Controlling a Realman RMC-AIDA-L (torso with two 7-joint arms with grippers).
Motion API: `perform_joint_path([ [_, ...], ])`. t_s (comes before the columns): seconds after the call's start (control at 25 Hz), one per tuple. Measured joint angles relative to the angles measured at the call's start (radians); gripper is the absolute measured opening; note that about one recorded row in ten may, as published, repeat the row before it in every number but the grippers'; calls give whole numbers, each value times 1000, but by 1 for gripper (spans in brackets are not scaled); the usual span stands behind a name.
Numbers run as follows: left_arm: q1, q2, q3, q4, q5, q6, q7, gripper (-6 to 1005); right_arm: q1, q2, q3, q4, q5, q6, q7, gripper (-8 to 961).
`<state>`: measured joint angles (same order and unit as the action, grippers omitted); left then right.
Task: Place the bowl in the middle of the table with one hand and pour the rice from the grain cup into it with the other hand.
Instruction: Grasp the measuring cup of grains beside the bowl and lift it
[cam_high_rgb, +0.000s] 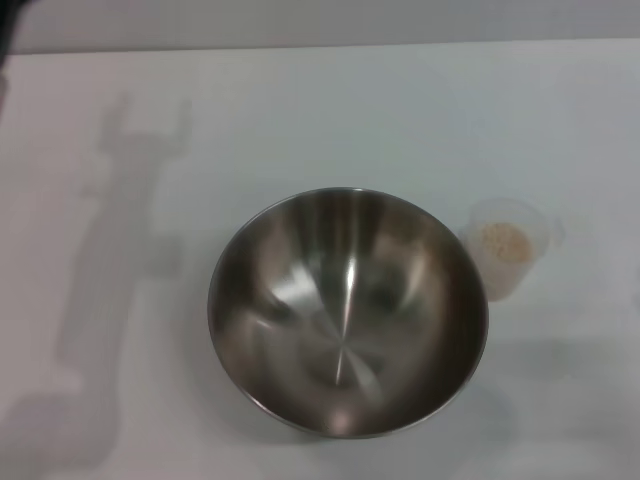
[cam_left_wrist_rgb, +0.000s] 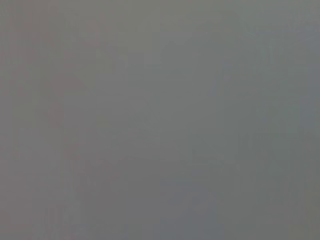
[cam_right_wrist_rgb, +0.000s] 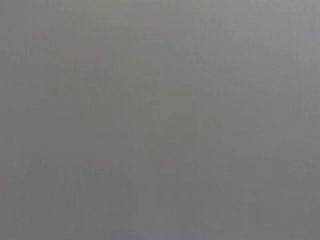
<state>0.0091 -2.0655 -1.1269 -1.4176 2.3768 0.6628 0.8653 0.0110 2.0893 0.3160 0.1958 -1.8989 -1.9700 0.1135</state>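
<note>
Head view: the bowl (cam_high_rgb: 347, 310) stands empty near mid-table (cam_high_rgb: 320, 110), ready for filling; the grain cup (cam_high_rgb: 507, 246), just beside, holds rice (cam_high_rgb: 503, 240). The left gripper is open; the right gripper is not visible and its state cannot be told.

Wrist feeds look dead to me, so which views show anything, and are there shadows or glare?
Head view: arm-shaped shadow lies on the table at the robot's left; bright streaks of glare inside the bowl; the cup of rice reads soft. Left and right wrist views: flat grey, nothing discernible.
</note>
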Motion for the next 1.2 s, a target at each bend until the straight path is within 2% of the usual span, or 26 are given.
perform_joint_path([
  [0.16, -29, 1, 31, 229, 111, 373, -171, 850, -7, 0, 0, -6, 0, 6, 0, 814],
  [0.24, -32, 1, 26, 318, 138, 463, -291, 849, -15, 0, -2, -13, -1, 19, -1, 814],
  [0.32, -44, 0, 17, 423, 144, 509, -405, 849, -24, 0, -14, -22, -3, 36, -2, 814],
  [0.52, -113, -4, 9, 718, 142, 630, -559, 848, -48, 0, -54, -41, -5, 88, -9, 814],
  [0.6, -125, -5, 8, 782, 142, 646, -624, 848, -59, 0, -63, -42, -5, 113, -11, 814],
  [0.84, -143, -5, -13, 889, 141, 644, -728, 847, -52, 1, -64, -43, -1, 229, -12, 815],
  [1.2, -138, -6, -10, 914, 141, 631, -743, 847, -1, -2, -68, -42, -5, 362, -13, 814],
])
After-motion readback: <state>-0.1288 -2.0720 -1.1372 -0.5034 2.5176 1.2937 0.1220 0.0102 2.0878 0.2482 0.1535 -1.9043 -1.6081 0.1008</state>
